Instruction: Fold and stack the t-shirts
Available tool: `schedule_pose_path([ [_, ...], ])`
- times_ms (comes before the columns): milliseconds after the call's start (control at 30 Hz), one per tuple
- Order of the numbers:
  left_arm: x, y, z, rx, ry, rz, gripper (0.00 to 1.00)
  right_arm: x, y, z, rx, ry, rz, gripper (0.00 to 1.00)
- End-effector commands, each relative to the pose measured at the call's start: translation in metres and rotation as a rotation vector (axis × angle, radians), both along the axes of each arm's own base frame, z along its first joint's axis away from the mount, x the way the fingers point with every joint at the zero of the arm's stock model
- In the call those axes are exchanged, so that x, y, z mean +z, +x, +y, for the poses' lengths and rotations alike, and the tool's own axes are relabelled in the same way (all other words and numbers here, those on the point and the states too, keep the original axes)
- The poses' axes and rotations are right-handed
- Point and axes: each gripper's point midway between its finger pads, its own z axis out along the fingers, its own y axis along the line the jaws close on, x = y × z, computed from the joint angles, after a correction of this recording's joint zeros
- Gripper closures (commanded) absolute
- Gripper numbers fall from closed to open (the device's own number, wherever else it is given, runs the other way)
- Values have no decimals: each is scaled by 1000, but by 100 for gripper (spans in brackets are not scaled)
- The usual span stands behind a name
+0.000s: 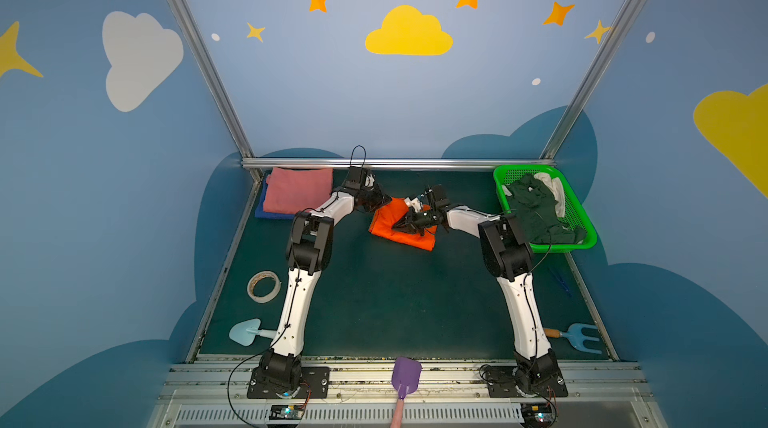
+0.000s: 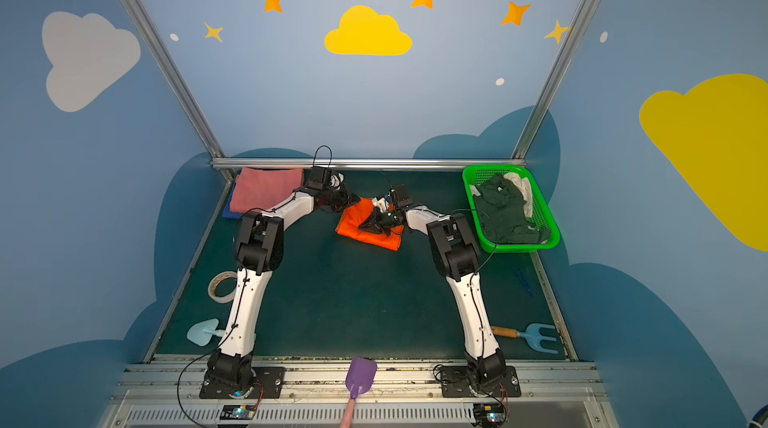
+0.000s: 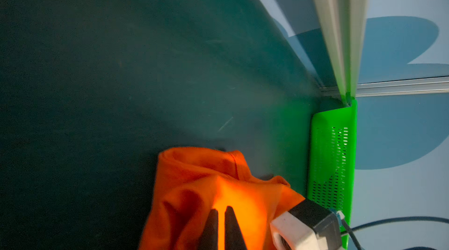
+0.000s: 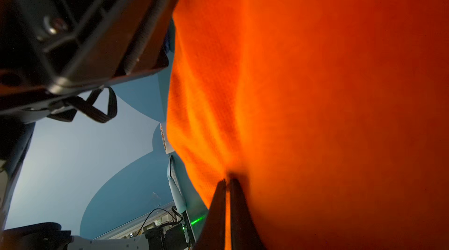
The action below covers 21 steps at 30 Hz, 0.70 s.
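We find the vivid orange cloth t-shirt (image 1: 384, 224) bunched on the dark green bench (image 1: 374, 301), mid-bench toward the far side. The left gripper (image 3: 221, 214) has its fingers clamped on an orange fold. The right gripper (image 4: 228, 185) has its fingers pinched together on the same shirt. The dusty pink folded t-shirt (image 1: 297, 193) lies on the royal blue t-shirt (image 1: 266, 213) in the far left corner.

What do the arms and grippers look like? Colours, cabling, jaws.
The left arm and right arm match: white link shells, black joint housings, black base plates. A thin black cable runs along each. The left gripper and right gripper are black, with tapered, pointed jaws.
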Motion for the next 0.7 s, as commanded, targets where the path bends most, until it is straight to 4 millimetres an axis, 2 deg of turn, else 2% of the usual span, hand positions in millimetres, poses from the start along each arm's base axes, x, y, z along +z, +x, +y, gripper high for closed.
schedule_pose_path([
  [0, -3, 1, 4, -3, 28, 10, 90, -19, -5, -10, -8, -38, 32, 89],
  [133, -4, 2, 6, 6, 31, 10, 90, -31, -17, -18, 5, -72, 54, 89],
  [367, -5, -5, 16, 39, 75, 26, 92, -31, -41, -24, 56, -85, 71, 88],
  [667, 23, -22, 24, 50, 87, -27, 92, -27, -81, -30, 115, -89, 80, 87],
])
